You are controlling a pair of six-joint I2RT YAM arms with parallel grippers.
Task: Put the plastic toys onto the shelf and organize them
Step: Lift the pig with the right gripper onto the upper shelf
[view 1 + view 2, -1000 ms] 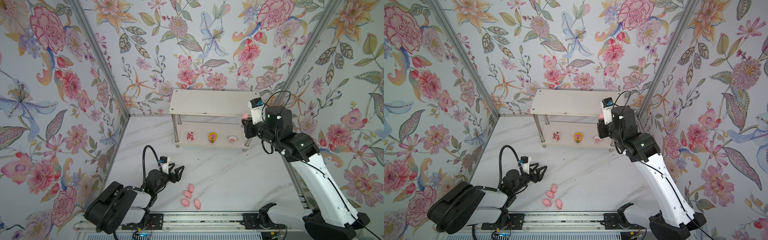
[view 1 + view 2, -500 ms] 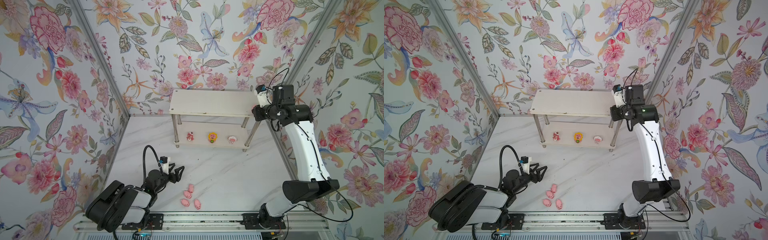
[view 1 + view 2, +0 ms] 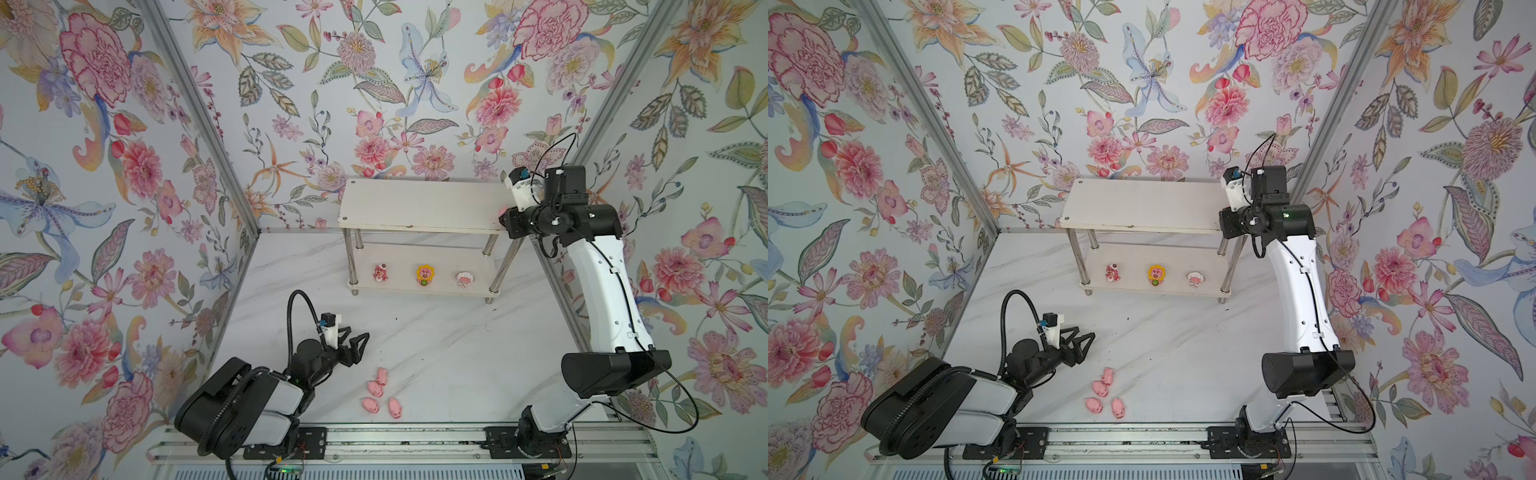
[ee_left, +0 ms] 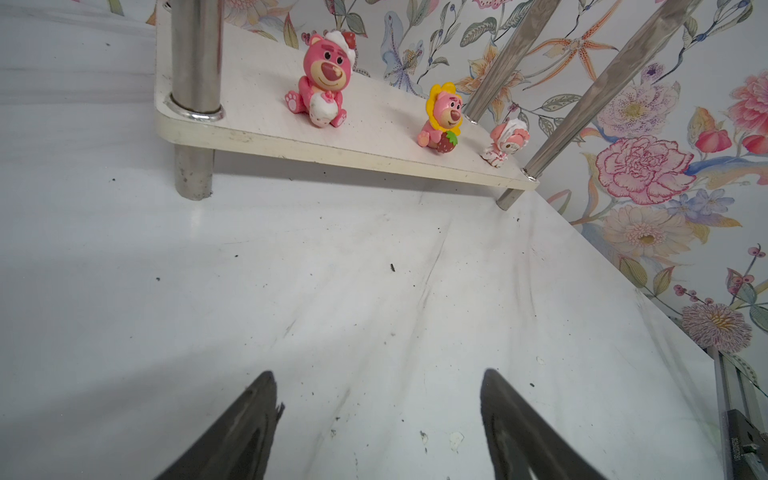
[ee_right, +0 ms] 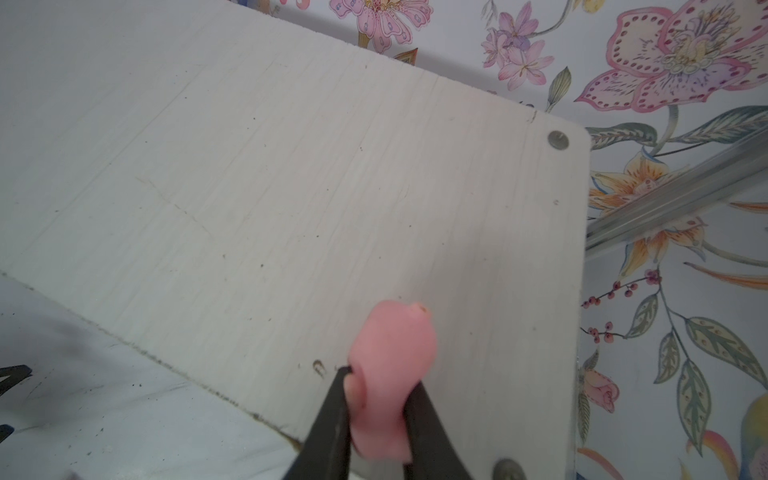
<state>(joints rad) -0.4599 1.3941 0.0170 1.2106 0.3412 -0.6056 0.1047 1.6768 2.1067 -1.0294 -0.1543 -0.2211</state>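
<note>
The shelf (image 3: 419, 205) is the largest thing concerned. Its top board is seen under and ahead of the right pincer (image 5: 380, 384), which is pinched on a pink pig (image 5: 392, 353). The coming move is judged to turn on this relation: the pig's long axis runs straight out from the jaws over the board, close to the board's end edge, so little margin is left on that side. Whether the pig touches the board cannot be told. The grip and the nearby corner screws are shown only in the right wrist view. In both top views the pig is all but hidden behind the wrist, yet the bare length of board stretching away from the pincer is shown there. The left pincer (image 3: 355, 347) is spread with nothing between its jaws, low over the table (image 3: 436, 340). Four pigs (image 3: 375, 388) lie just beside it on the table, well apart from the right pincer, so the left arm is the nearer one to them. Three figurines (image 4: 442, 118) are seen upright on the lower tier, ahead of the left pincer.
</note>
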